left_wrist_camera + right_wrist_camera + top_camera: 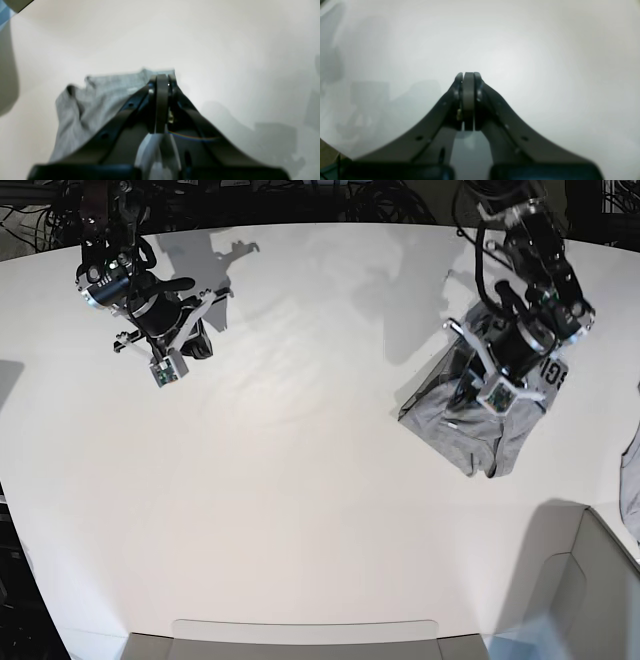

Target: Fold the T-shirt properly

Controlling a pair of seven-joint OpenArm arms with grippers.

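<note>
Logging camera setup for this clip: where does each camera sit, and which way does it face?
Left wrist: on the left arm, looking along the shut left gripper at a grey garment on the white table.
Right wrist: on the right arm, looking along the shut right gripper at bare table.
Base: overhead, looking down on the table, both arms and grippers.
Shared: left wrist and base both show the grey garment under the left gripper.

a robotics lab or test bench: a broad white table (300,480) under a fixed overhead camera, two black robot arms (135,290) mounted at its far edge, bundles of dark cables (330,195) behind them, and grey bins (590,590) along the near edge, with no household furnishings anywhere.
</note>
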